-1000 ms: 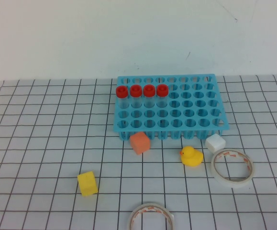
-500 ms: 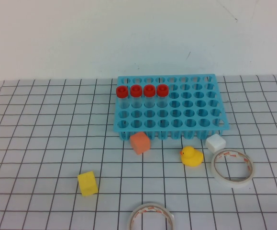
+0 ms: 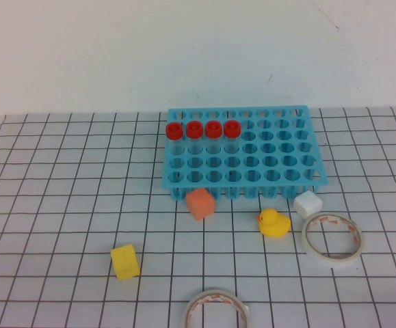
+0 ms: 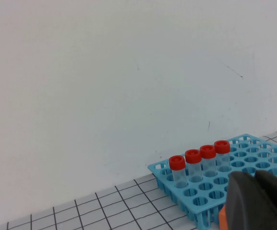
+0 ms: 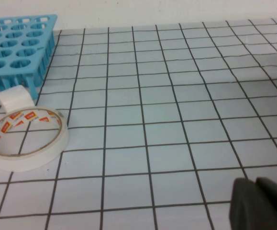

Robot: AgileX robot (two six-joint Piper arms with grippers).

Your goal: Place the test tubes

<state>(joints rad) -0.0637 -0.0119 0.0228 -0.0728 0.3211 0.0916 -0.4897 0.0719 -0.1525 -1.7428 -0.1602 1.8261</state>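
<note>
Rack: blue plastic many-holed test-tube rack (image 3: 280, 179), standing at the far middle of the table.
Tubes: four clear red-capped test tubes (image 3: 203, 133), upright side by side in the leftmost holes of the second row from the back; every other hole vacant.
Loose tubes: none visible anywhere.
Left gripper (image 4: 255, 179): closed on nothing, outside the high view, facing the rack.
Right gripper (image 5: 256, 184): closed on nothing, low over bare grid mat, apart from the white tape roll (image 5: 24, 139).
Progress: judged finished, or waiting on tubes not shown; nothing left in sight to place.
</note>
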